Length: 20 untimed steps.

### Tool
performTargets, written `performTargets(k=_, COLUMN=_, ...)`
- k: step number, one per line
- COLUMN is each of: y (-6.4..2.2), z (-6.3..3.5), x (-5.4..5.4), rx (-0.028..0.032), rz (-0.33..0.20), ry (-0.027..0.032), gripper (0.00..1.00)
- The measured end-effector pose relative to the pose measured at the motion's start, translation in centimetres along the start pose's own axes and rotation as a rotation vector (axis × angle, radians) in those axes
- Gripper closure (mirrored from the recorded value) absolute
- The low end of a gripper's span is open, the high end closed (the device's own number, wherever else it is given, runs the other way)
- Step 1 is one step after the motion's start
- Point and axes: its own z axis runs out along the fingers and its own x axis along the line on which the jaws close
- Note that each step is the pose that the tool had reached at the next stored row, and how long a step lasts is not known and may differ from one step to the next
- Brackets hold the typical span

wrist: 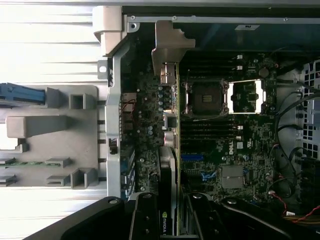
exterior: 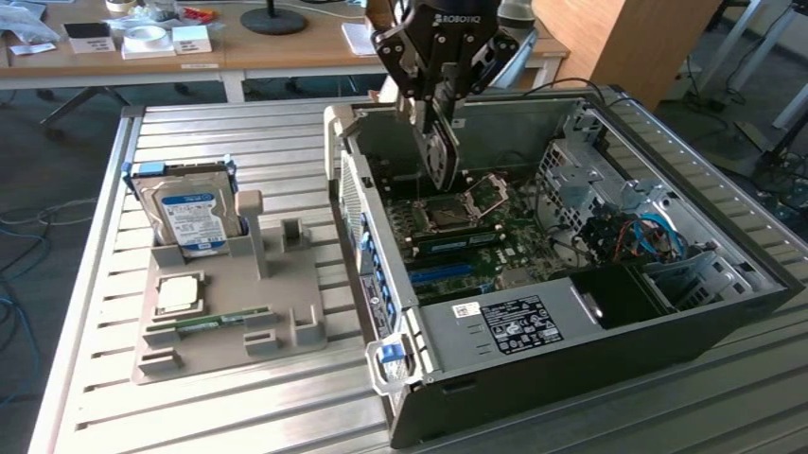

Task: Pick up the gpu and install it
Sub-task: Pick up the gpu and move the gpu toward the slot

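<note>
The gpu [exterior: 436,151] hangs on edge over the open computer case [exterior: 745,284], above the motherboard [exterior: 493,241]. My gripper [exterior: 437,112] is shut on its upper part. In the wrist view the gpu [wrist: 170,125] appears edge-on, its silver end bracket [wrist: 167,45] reaching toward the case's rear wall, and the card runs back between my gripper's [wrist: 170,220] dark fingers [wrist: 145,215]. The card is above the board, beside the CPU socket [wrist: 207,97]; I cannot tell whether it touches a slot.
A grey parts holder [exterior: 290,326] lies at the exterior view's left on the slatted metal table [exterior: 189,416], holding a hard drive [exterior: 189,213], a CPU [exterior: 177,293] and a RAM stick [exterior: 221,320]. A power supply [exterior: 518,322] and cables [exterior: 644,236] fill the case's near end.
</note>
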Motion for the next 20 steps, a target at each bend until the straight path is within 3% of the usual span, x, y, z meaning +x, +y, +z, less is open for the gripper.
performTargets(k=8, y=0.17, z=0.04, x=-1.8, rx=0.0000, rz=0.000, ry=0.0000, gripper=0.73)
performTargets(k=20, y=0.53, z=0.14, x=-5.6, rx=-0.0001, rz=0.000, ry=-0.0001, gripper=0.73)
